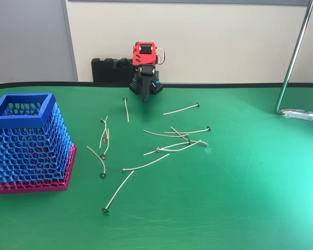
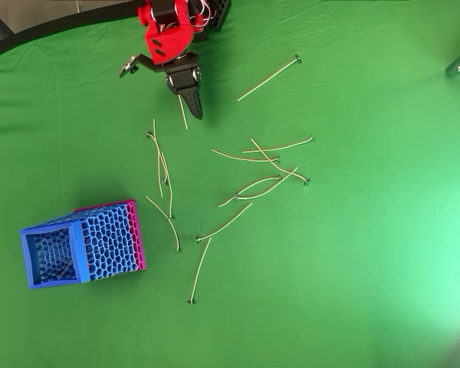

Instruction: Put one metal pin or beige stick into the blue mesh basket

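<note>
a green cloth covers the table [image 1: 261, 198], with a pale wall behind it and a metal stand at the right edge of the fixed view. my gripper [image 2: 193, 107] hangs at about 12 o'clock on the cloth in the overhead view, tips pointing down toward the scatter. its fingers look pressed together into one dark point with nothing between them, so i judge it clenched and empty. the nearest pin [image 2: 182, 112] lies just beside the tips at 9 o'clock; whether i touch it i cannot tell. the rest of the pins are strewn through the middle, and several cross each other in a tangle [image 2: 264, 175] near 2 o'clock of the centre. the blue mesh basket [image 1: 22, 111] stands upright at about 8 o'clock in the overhead view, well apart from me.

the risks as i see them: the pins are thin and lie flat, so my tips could slide over one or nudge it away. in the tangle i might lift two at once. a held pin could swing, catch on the basket's rim or poke through the mesh and fall outside.
</note>
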Robot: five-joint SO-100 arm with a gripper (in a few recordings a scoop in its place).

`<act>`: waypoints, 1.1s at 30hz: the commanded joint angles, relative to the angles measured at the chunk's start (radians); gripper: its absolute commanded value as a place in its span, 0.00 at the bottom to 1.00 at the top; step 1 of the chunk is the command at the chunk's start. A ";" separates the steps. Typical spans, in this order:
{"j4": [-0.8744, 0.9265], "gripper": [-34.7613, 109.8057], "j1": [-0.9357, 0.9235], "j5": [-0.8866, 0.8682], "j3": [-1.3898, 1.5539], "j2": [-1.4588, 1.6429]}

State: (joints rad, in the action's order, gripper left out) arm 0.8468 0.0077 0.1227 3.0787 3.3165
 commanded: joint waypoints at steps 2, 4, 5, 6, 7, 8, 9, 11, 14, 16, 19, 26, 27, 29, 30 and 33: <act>0.009 0.25 -0.002 -0.012 0.005 0.009; 0.014 0.25 -0.002 -0.015 0.005 0.009; 0.014 0.25 -0.002 -0.015 0.005 0.009; 0.014 0.25 -0.002 -0.015 0.005 0.009; 0.014 0.25 -0.002 -0.015 0.005 0.009; 0.015 0.25 -0.002 -0.015 0.005 0.009; 0.015 0.25 -0.002 -0.015 0.005 0.009; 0.015 0.25 -0.002 -0.015 0.005 0.009; 0.017 0.25 -0.002 -0.015 0.005 0.009; 0.017 0.25 -0.002 -0.017 0.005 0.009; 0.017 0.25 -0.002 -0.017 0.005 0.009; 0.017 0.25 -0.002 -0.017 0.005 0.009; 0.017 0.25 -0.002 -0.015 0.005 0.009; 0.017 0.25 -0.002 -0.015 0.005 0.009; 0.017 0.25 -0.002 -0.015 0.005 0.009; 0.017 0.25 -0.002 -0.015 0.005 0.009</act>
State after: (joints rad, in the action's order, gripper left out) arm 0.8575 0.0077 0.1120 3.0787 3.3165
